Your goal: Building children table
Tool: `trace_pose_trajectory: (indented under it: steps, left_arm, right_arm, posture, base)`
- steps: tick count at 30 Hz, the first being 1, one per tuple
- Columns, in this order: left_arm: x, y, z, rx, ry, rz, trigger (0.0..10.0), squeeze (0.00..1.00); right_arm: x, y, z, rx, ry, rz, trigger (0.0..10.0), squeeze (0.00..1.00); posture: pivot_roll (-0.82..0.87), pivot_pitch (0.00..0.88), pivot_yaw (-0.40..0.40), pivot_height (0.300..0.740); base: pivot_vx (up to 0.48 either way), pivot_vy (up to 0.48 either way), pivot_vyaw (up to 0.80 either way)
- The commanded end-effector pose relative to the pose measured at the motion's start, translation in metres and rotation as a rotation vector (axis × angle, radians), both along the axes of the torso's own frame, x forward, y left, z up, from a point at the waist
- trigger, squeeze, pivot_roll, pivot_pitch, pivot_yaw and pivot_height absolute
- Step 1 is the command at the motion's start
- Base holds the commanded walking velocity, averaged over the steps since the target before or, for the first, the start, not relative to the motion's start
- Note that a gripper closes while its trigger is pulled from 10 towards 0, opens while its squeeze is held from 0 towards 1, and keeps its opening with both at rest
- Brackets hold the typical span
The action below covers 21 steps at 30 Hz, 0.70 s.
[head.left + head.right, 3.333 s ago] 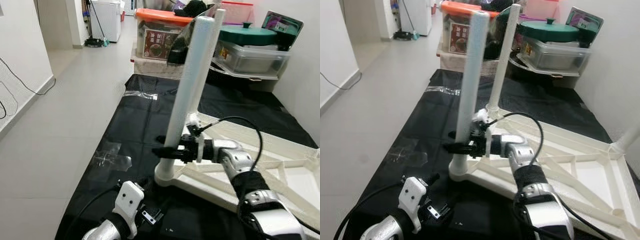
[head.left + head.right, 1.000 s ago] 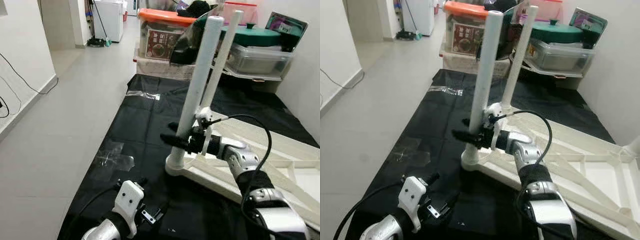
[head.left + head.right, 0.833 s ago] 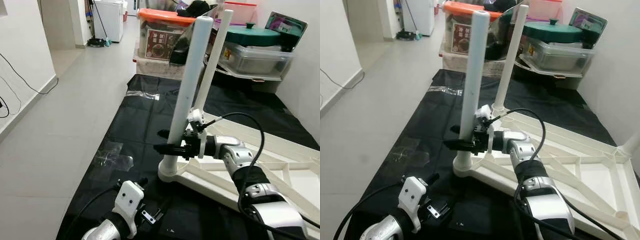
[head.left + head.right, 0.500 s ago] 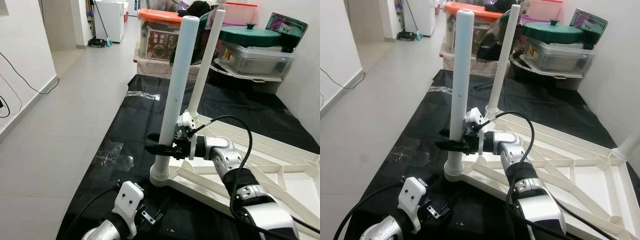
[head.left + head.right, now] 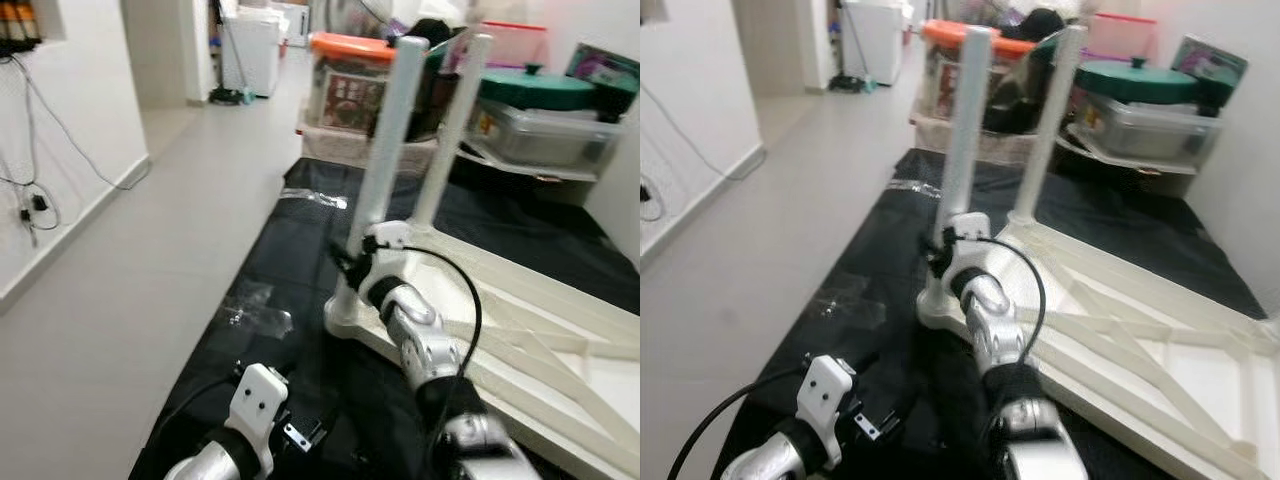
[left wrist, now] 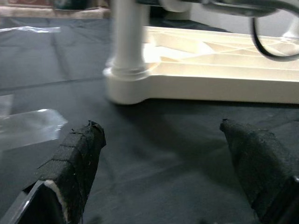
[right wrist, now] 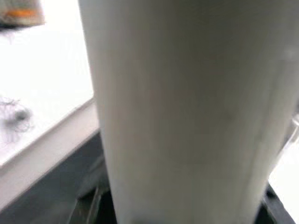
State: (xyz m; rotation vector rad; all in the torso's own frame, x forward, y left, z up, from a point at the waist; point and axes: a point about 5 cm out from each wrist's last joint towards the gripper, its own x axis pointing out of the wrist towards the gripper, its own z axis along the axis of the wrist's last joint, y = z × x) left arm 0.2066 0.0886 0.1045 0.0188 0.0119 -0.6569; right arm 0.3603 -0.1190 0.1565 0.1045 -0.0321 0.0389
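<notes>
A white children's table [image 5: 520,300] lies upside down on a black sheet [image 5: 290,230], with two white legs standing up. My right gripper [image 5: 347,264] is shut on the near leg [image 5: 385,160], low down, just above its socket [image 5: 345,318] at the table's corner. In the right wrist view that leg [image 7: 187,112] is pressed close, with dark finger parts at either side. My left gripper [image 6: 163,158] hovers open just over the sheet, a short way in front of the same corner [image 6: 126,84], holding nothing.
The second leg [image 5: 450,130] stands behind the first. Stacked storage boxes, one with an orange lid [image 5: 350,75] and one with a green lid [image 5: 540,90], block the far end. A strip of clear tape [image 5: 255,315] lies on the sheet. Bare tiled floor [image 5: 150,260] and a wall lie left.
The whole view has shifted and blurred. My right elbow has swung in, so the forearm now runs straight up to the leg. The gripper keeps its hold; the left arm is still.
</notes>
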Motion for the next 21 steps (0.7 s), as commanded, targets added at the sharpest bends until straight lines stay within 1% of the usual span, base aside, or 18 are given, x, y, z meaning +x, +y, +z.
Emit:
trace_pose_trajectory:
  steps: [1, 2, 3, 4, 5, 7, 8, 9, 10, 11, 12, 13, 17, 18, 19, 20, 21]
  left_arm:
    - [-0.001, 0.0, -0.004, 0.004, 0.022, -0.008, 10.0, 0.0]
    - [-0.001, 0.0, -0.004, 0.005, 0.023, -0.008, 10.0, 0.0]
    - [-0.001, 0.0, -0.004, 0.005, 0.023, -0.008, 10.0, 0.0]
    - [-0.001, 0.0, -0.004, 0.005, 0.023, -0.008, 10.0, 0.0]
    - [-0.001, 0.0, -0.004, 0.005, 0.023, -0.008, 10.0, 0.0]
    - [-0.001, 0.0, -0.004, 0.005, 0.023, -0.009, 10.0, 0.0]
    - [-0.001, 0.0, -0.004, 0.005, 0.023, -0.009, 10.0, 0.0]
    - [-0.001, -0.001, -0.004, 0.004, 0.023, -0.009, 10.0, 0.0]
    - [-0.001, -0.001, -0.004, 0.004, 0.023, -0.009, 10.0, 0.0]
    - [-0.001, -0.001, -0.003, 0.004, 0.023, -0.009, 10.0, 0.0]
    - [-0.001, -0.001, -0.003, 0.003, 0.022, -0.009, 10.0, 0.0]
    - [0.0, -0.001, -0.003, 0.003, 0.022, -0.008, 10.0, 0.0]
    - [0.0, -0.001, -0.003, 0.002, 0.021, -0.007, 10.0, 0.0]
    - [0.0, -0.001, -0.003, 0.003, 0.021, -0.005, 10.0, 0.0]
    - [0.0, -0.001, -0.003, 0.003, 0.021, -0.005, 10.0, 0.0]
    - [0.0, -0.001, -0.003, 0.002, 0.02, -0.004, 10.0, 0.0]
    - [0.0, -0.001, -0.003, 0.002, 0.02, -0.004, 10.0, 0.0]
  right_arm:
    - [-0.016, -0.026, -0.021, 0.064, 0.094, -0.254, 0.0, 0.0]
    - [-0.02, -0.02, -0.022, 0.089, 0.106, -0.279, 0.0, 0.0]
    - [-0.02, -0.02, -0.022, 0.089, 0.106, -0.279, 0.0, 0.0]
    - [-0.022, -0.016, -0.023, 0.104, 0.114, -0.294, 0.0, 0.0]
    - [-0.022, -0.016, -0.023, 0.104, 0.114, -0.294, 0.0, 0.0]
    - [-0.023, -0.006, -0.021, 0.118, 0.114, -0.309, 0.0, 0.0]
    - [-0.023, -0.006, -0.021, 0.118, 0.114, -0.309, 0.0, 0.0]
    - [-0.023, 0.0, -0.021, 0.108, 0.112, -0.293, 3.6, 0.0]
    - [-0.023, 0.0, -0.021, 0.108, 0.112, -0.293, 3.6, 0.0]
    - [-0.021, 0.006, -0.021, 0.105, 0.108, -0.244, 10.0, 0.0]
    - [-0.021, 0.011, -0.019, 0.117, 0.092, -0.191, 10.0, 1.0]
    - [-0.021, 0.017, -0.018, 0.124, 0.082, -0.134, 10.0, 1.0]
    - [-0.02, 0.019, -0.014, 0.113, 0.063, -0.111, 10.0, 1.0]
    - [-0.013, 0.017, -0.007, 0.157, 0.02, -0.003, 10.0, 0.0]
    - [-0.013, 0.017, -0.007, 0.157, 0.02, -0.003, 10.0, 0.0]
    - [-0.009, 0.016, -0.004, 0.185, 0.002, 0.06, 10.0, 0.0]
    - [-0.009, 0.016, -0.004, 0.185, 0.002, 0.06, 10.0, 0.0]
  posture:
    - [0.24, 0.0, -0.124, 0.74]
    - [0.24, 0.0, -0.123, 0.74]
    - [0.24, 0.0, -0.123, 0.74]
    - [0.24, 0.0, -0.121, 0.74]
    - [0.24, 0.0, -0.121, 0.74]
    - [0.24, 0.0, -0.123, 0.74]
    - [0.24, 0.0, -0.123, 0.74]
    - [0.24, 0.0, -0.123, 0.74]
    - [0.24, 0.0, -0.123, 0.74]
    - [0.23, 0.0, -0.124, 0.74]
    - [0.24, 0.0, -0.124, 0.74]
    - [0.24, 0.0, -0.126, 0.74]
    - [0.24, 0.0, -0.125, 0.74]
    - [0.24, 0.0, -0.125, 0.74]
    - [0.24, 0.0, -0.125, 0.74]
    - [0.24, 0.0, -0.125, 0.74]
    - [0.24, 0.0, -0.125, 0.74]
  base:
    - [0.0, 0.0, 0.0]
    - [0.0, 0.0, 0.0]
    - [0.0, 0.0, 0.0]
    - [0.0, 0.0, 0.0]
    - [0.0, 0.0, 0.0]
    - [0.0, 0.0, 0.0]
    - [0.0, 0.0, 0.0]
    - [0.0, 0.0, 0.0]
    - [0.0, 0.0, 0.0]
    - [0.0, 0.0, 0.0]
    - [0.0, 0.0, 0.0]
    - [0.0, 0.0, 0.0]
    - [0.0, 0.0, 0.0]
    - [0.0, 0.0, 0.0]
    - [0.0, 0.0, 0.0]
    - [0.0, 0.0, 0.0]
    - [0.0, 0.0, 0.0]
